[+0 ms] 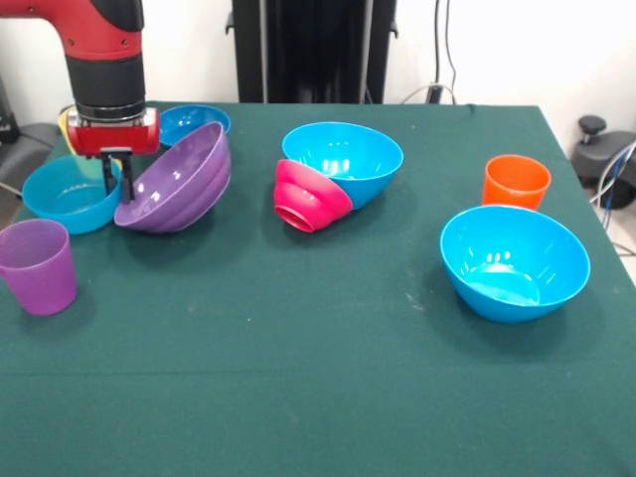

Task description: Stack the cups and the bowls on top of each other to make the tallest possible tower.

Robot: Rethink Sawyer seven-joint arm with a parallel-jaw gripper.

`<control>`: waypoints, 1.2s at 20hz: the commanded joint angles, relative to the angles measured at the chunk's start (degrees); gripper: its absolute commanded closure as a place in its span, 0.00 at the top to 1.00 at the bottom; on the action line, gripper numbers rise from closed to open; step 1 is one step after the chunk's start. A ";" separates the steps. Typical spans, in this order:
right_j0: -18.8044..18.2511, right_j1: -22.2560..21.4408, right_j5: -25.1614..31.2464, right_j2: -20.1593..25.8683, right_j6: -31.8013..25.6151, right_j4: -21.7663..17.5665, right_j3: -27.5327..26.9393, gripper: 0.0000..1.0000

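My gripper point(117, 177) hangs at the far left, its fingers point(128, 179) over the right rim of a blue bowl. The wide purple bowl is tilted steeply, its opening facing left. The blue bowl point(68, 194) sits just left of it and a small blue bowl point(194, 119) behind it. A purple cup point(38, 266) stands upright at the front left. A magenta bowl point(310, 196) lies on its side against a tilted blue bowl point(343, 157) at centre. An orange cup point(516, 182) and a large blue bowl point(514, 260) stand at the right. No tower stands.
A sliver of something yellow point(65, 127) shows behind my arm, mostly hidden. The green table cloth point(298, 378) reaches the front edge. The black pedestal point(313, 50) stands at the far side, with cables point(611, 179) off the right edge.
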 commanded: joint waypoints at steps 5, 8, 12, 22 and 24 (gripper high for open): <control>8.01 -2.59 -4.46 -4.38 7.15 0.49 4.86 0.00; 7.56 -12.26 -0.37 -2.45 5.75 7.00 12.38 0.00; 5.43 -25.70 5.81 0.98 2.23 19.20 21.95 0.00; 4.54 -39.69 7.41 2.19 -2.20 33.65 31.19 0.00; 5.86 -39.85 6.83 1.53 -0.95 33.87 31.82 0.00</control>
